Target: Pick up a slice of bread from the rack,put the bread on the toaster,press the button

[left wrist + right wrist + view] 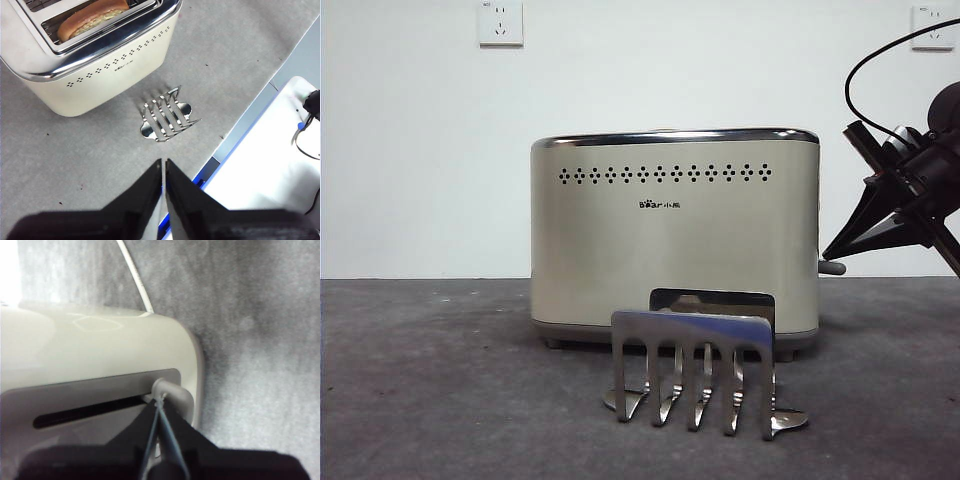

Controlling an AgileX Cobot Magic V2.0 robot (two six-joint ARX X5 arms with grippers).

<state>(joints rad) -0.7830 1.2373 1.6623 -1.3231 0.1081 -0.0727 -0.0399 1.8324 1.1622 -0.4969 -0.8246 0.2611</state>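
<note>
We see the bread sunk in the toaster slot, behind the empty rack. Our right fingers, pressed together, touch the lever at the toaster's narrow end. Our left fingers hover together above the bench.

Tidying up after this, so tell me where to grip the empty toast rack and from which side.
Grip the rack by the top bar of its upright plate farthest from the toaster, coming straight down, one finger in the slot behind it. The plates stand upright with open gaps, and the toaster close behind blocks that side.
</note>
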